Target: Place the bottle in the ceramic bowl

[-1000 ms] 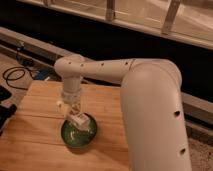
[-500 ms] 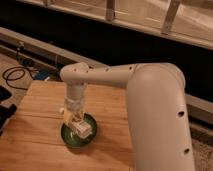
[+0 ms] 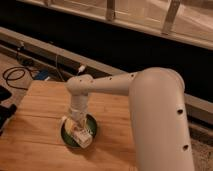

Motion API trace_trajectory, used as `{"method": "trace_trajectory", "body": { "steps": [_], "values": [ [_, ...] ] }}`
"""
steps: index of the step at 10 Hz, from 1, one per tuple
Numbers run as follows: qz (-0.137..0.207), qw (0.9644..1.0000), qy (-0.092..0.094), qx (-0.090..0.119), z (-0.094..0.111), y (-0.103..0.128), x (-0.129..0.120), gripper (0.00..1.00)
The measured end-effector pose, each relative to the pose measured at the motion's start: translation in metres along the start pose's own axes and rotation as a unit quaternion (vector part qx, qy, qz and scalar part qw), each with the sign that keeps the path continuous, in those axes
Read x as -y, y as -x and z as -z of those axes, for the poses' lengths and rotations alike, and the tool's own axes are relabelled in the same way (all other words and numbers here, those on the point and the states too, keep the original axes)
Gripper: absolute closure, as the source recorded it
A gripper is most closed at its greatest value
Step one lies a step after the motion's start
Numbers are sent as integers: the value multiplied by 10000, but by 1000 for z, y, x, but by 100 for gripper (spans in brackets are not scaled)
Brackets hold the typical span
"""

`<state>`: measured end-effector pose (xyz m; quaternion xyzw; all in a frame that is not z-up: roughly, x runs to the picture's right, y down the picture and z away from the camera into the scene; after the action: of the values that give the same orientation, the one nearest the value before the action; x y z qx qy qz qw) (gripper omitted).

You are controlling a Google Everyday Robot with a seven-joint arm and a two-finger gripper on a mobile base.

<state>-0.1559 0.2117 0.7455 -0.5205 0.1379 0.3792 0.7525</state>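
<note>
At the far left, a black cable (image 3: 15, 76) lies coiled on the floor beyond the wooden surface (image 3: 40, 107). One ceramic bowl (image 3: 79, 132) sits on the surface near its middle. One hand (image 3: 76, 126) hangs directly over the bowl, wrist pointing down. One bottle (image 3: 80, 135) lies immediately below the hand, inside the bowl rim, its long axis tilted from upper left to lower right. Whether the hand is spread or pinching the bottle cannot be told; contact between the two is not resolvable. The single arm (image 3: 150, 100) extends rightward from the hand to a thick shoulder. Judgement: placement is essentially complete; what remains is whatever release is still needed and a vertical retreat.
</note>
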Motion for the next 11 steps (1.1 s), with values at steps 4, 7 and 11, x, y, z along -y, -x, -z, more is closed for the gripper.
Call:
{"method": "trace_trajectory", "body": {
  "steps": [4, 7, 11],
  "values": [
    [-1, 10000, -1, -3, 0, 0, 0, 36],
    [-3, 10000, -1, -3, 0, 0, 0, 20],
    [-6, 10000, 3, -9, -1, 0, 1, 20]
  ]
}}
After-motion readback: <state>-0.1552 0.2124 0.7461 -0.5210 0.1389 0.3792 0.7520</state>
